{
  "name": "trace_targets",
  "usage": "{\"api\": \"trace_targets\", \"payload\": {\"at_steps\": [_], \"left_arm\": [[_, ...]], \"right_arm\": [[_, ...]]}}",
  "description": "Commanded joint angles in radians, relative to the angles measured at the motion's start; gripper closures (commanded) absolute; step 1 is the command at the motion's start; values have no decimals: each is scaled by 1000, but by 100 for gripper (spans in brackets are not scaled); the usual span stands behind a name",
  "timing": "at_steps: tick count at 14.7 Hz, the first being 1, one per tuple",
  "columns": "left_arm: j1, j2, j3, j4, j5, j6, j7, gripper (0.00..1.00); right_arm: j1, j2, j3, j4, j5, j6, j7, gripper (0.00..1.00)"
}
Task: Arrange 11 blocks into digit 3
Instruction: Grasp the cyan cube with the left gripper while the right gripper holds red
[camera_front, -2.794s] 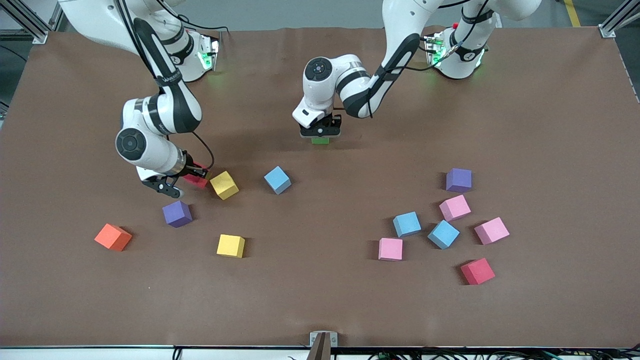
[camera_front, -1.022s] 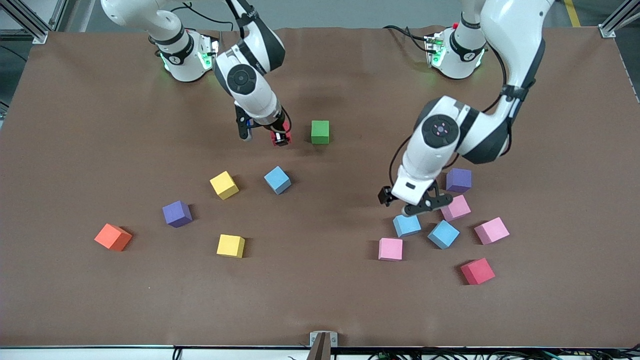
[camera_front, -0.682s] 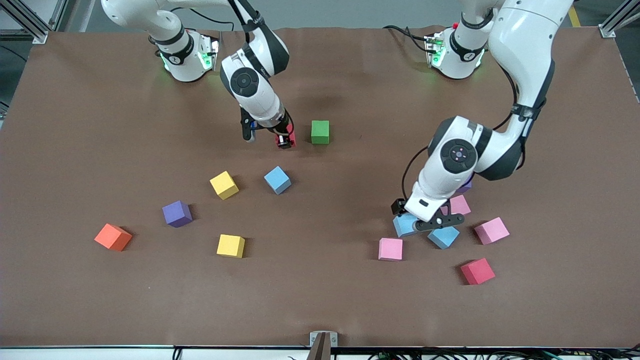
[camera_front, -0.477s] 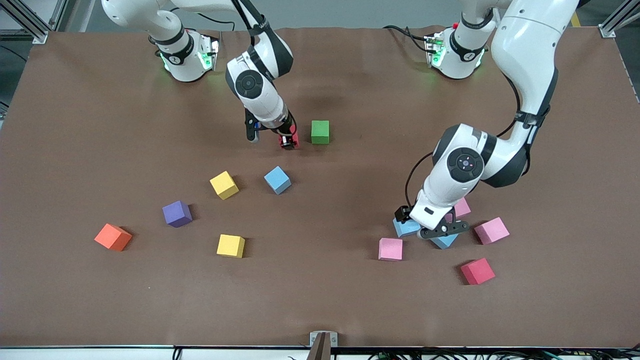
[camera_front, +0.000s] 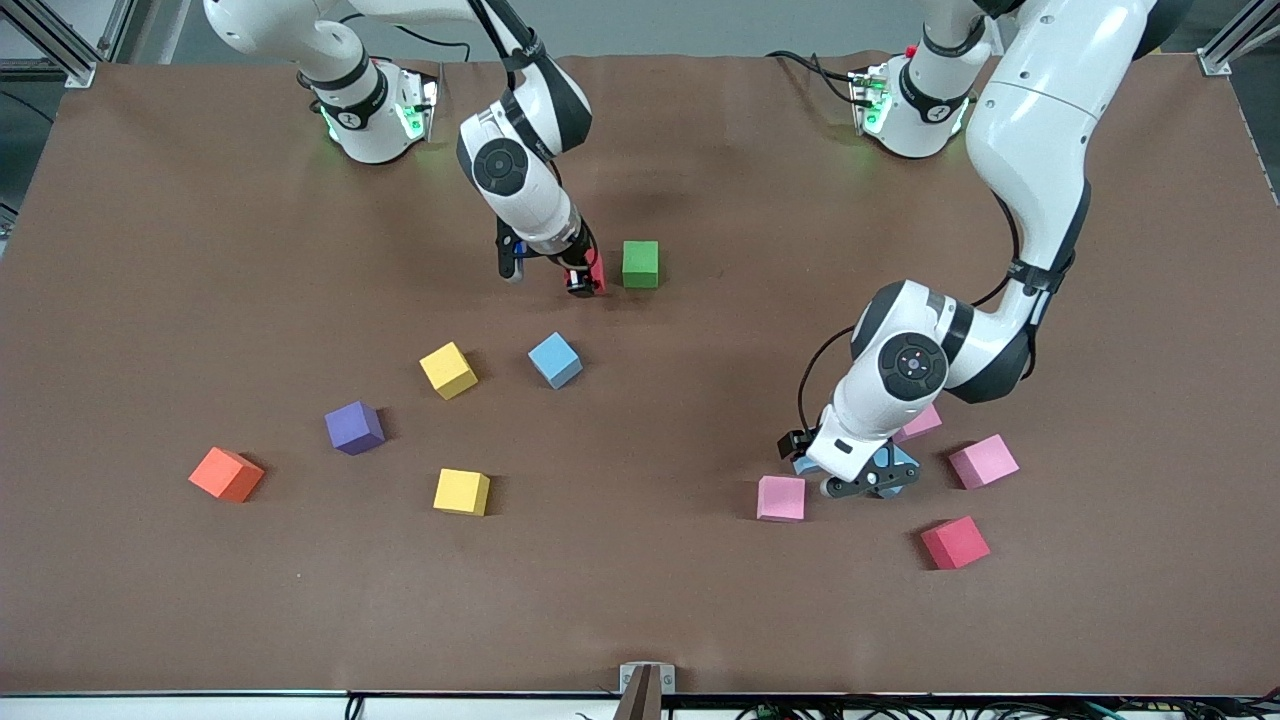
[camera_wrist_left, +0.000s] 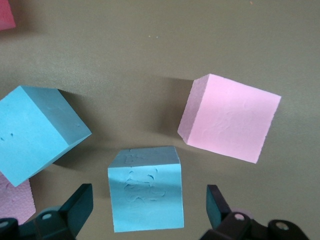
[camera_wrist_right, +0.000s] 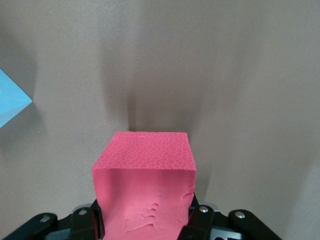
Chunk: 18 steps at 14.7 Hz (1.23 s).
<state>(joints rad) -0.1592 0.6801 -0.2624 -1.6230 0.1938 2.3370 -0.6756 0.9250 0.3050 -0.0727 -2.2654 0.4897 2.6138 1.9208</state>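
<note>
Progress since about 3 seconds ago: the right claw (camera_front: 583, 273) has carried a red block (camera_front: 596, 272) up from beside the yellow block (camera_front: 448, 370) to a spot just beside the green block (camera_front: 640, 264), on the side toward the right arm's end of the tabletop (camera_front: 150, 300). It is clamped narrow on that red block, which in the right wrist view (camera_wrist_right: 144, 187) sits squarely between the pads with the tabletop close beneath. Meanwhile the left arm, which then had its claw at the green block, has swung across and risen a little; the left claw (camera_front: 855, 478) is now low over the cluster at the left arm's end, its jaws wide and straddling a blue block (camera_wrist_left: 146, 187) without touching it.

My reading: the green block is the 1st placed piece of the digit 3, the red is about to become the 2nd, and the blue is next — so 9 or so blocks are not yet arranged.

Orientation: these are cubes, so none has a true long axis. The held red block looks close to square with the green one, though the claw hides much of it from the front. The blue block between the left claw's fingers lies almost square to them, slightly twisted; a 2nd blue block (camera_wrist_left: 37, 132) and a pink block (camera_wrist_left: 230, 117) sit near it, each turned at its own angle. Loose pieces elsewhere — purple block (camera_front: 354, 427), another blue block (camera_front: 554, 360), 2nd red block (camera_front: 955, 542) — lie at assorted angles.
</note>
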Motion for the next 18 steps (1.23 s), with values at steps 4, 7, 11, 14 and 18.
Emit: {"api": "trace_targets", "payload": {"at_steps": [4, 7, 11, 14, 18], "left_arm": [[-3, 39, -4, 22, 10, -11, -45, 0], [0, 48, -4, 17, 10, -11, -62, 0], [4, 61, -1, 23, 9, -13, -67, 5], [3, 78, -1, 28, 7, -11, -68, 11], [4, 78, -1, 31, 4, -11, -71, 14]], "right_arm": [[47, 42, -7, -6, 40, 57, 10, 92], [55, 49, -7, 3, 52, 65, 10, 92], [72, 69, -7, 3, 58, 91, 15, 91], [78, 78, -7, 3, 61, 113, 21, 91], [86, 85, -7, 3, 66, 120, 23, 91]]}}
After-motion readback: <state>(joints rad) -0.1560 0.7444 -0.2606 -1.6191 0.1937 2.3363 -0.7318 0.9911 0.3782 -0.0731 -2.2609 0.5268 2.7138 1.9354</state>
